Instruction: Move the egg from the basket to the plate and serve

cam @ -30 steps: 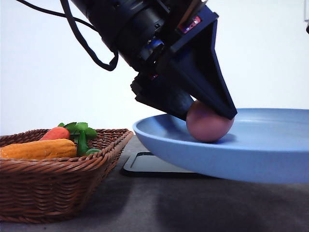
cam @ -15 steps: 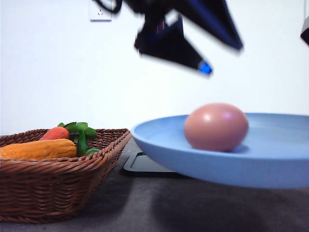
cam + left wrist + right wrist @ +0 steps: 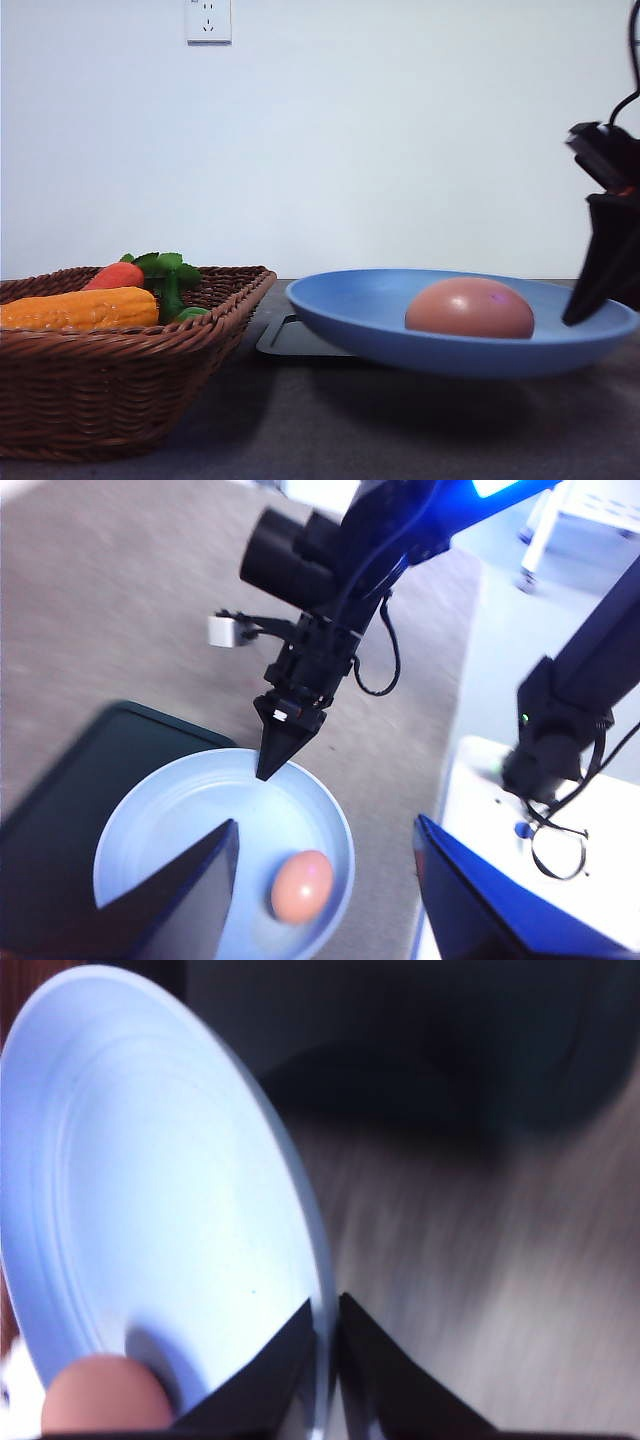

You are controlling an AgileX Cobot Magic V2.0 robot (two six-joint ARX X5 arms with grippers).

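Readable text: none in any view.
Labels, brands, numbers: none legible on the egg (image 3: 469,308), the plate (image 3: 370,325) or the basket (image 3: 120,390).
Wall plate (image 3: 208,20): a white socket cover with slot openings, no lettering that can be made out.
Right gripper (image 3: 603,262): a small reddish patch on the housing; no characters can be made out.
Left gripper (image 3: 325,880): plain dark fingers, unmarked.
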